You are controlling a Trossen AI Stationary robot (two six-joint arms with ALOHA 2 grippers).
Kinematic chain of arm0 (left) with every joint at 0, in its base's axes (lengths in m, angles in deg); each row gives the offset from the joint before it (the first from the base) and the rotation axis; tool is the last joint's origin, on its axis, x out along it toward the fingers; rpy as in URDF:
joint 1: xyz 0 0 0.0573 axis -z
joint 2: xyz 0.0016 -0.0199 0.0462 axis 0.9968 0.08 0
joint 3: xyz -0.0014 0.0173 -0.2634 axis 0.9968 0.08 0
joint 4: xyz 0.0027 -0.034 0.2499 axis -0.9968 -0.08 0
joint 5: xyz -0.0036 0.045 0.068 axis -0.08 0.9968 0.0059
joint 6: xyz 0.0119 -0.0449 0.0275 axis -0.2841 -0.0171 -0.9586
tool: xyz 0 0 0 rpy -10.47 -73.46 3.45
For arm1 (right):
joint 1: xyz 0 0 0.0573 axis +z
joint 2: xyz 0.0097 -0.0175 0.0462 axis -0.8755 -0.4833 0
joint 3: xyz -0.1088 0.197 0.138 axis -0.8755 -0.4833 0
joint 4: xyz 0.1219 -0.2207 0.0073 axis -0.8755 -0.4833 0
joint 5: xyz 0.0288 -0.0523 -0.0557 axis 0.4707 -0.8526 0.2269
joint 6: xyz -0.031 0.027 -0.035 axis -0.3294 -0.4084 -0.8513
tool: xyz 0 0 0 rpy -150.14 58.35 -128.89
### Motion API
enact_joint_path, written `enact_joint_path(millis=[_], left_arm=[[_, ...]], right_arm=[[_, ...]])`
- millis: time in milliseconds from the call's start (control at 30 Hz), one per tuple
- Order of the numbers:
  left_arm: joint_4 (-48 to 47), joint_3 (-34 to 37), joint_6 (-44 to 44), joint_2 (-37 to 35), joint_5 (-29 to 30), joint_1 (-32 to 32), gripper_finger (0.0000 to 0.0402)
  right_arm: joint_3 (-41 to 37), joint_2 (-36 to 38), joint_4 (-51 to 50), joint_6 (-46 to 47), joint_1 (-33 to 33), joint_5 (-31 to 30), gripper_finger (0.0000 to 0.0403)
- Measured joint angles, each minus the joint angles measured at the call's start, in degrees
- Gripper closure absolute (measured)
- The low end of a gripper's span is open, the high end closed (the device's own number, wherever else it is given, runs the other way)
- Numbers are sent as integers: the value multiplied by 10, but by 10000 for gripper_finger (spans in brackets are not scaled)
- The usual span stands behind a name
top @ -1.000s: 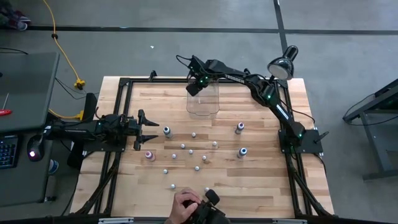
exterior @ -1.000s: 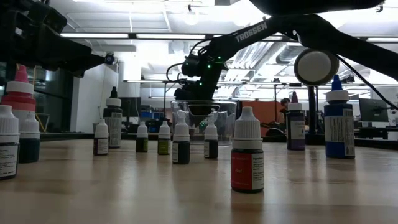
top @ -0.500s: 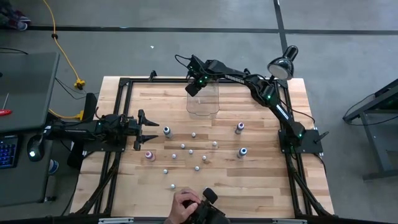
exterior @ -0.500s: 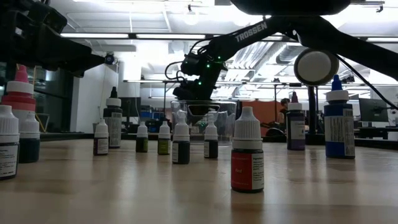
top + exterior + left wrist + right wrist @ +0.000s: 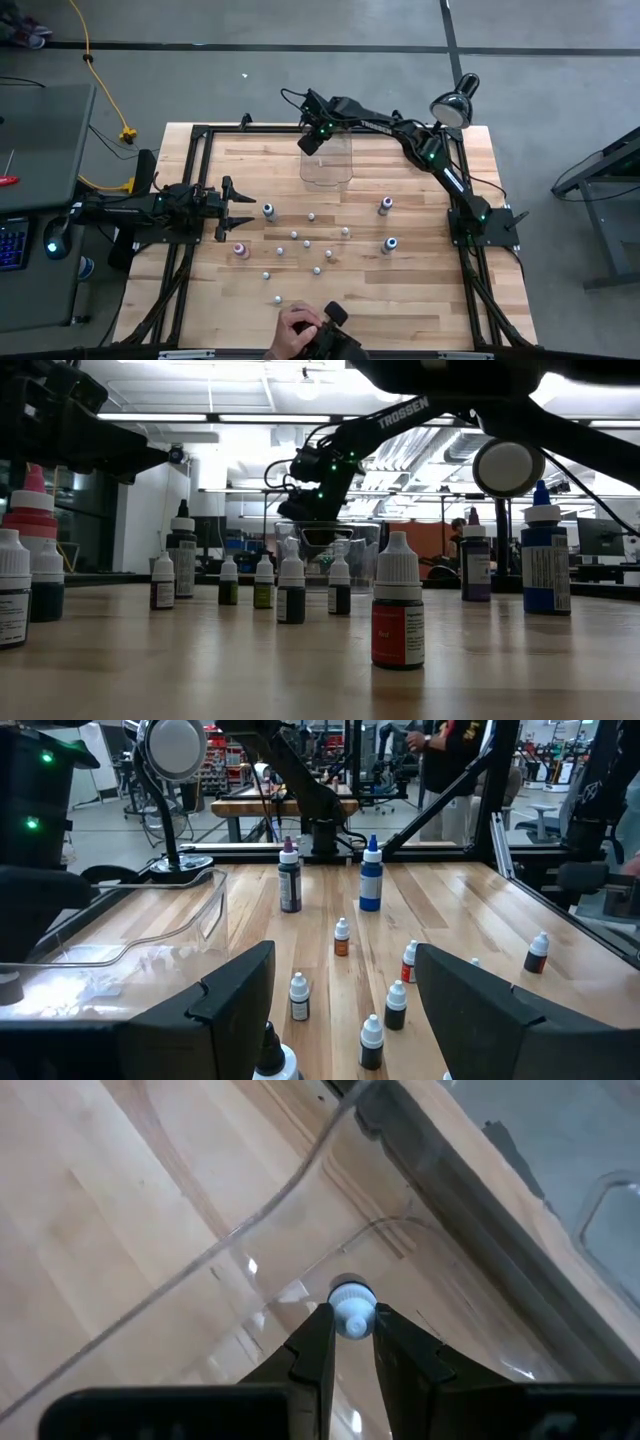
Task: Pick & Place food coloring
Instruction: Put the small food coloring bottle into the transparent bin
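The right end effector (image 5: 312,140) hung over the far left corner of the clear plastic bin (image 5: 338,172), which stood at the far side of the table (image 5: 420,290). Its fingers (image 5: 318,1342) were drawn nearly together on one small bottle of food coloring (image 5: 351,1307), pinched by the whitish cap, so that the bottle hung between them. In the right wrist view the bin's transparent wall curved directly beneath the bottle, which suggested that it was held there to be let go inside the bin and not on the bare wood. In the low view the same end effector (image 5: 306,506) sat just above the bin's rim (image 5: 330,526).

The other bottles (image 5: 306,243) stood upright and scattered, well apart from one another, across the middle of the table, nearer than the bin; among them were a blue-bodied bottle (image 5: 390,244) and a purple one (image 5: 384,206) toward the right. None could be made out inside the bin, so the task looked barely begun.

The left end effector (image 5: 236,209) waited raised at the table's left edge with its fingers (image 5: 237,992) spread wide and empty, facing the scattered bottles. A person's hand (image 5: 296,328) showed at the near edge.
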Motion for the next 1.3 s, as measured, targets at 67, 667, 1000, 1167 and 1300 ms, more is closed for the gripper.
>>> enact_joint_path(millis=[67, 667, 1000, 1167, 1300], left_arm=[[0, 0, 0, 0, 0, 0, 163], [0, 0, 0, 0, -1, 0, 163], [0, 0, 0, 0, -1, 0, 163], [0, 0, 0, 0, -1, 0, 163], [0, 0, 0, 0, -1, 0, 163]], right_arm=[[0, -3, 4, 3, 0, 1, 345], [6, -8, 4, 5, 0, -16, 288], [46, 19, -37, -6, 4, -30, 288], [47, 64, -82, -20, 13, -66, 288], [47, 104, -108, -37, 25, -72, 288]])
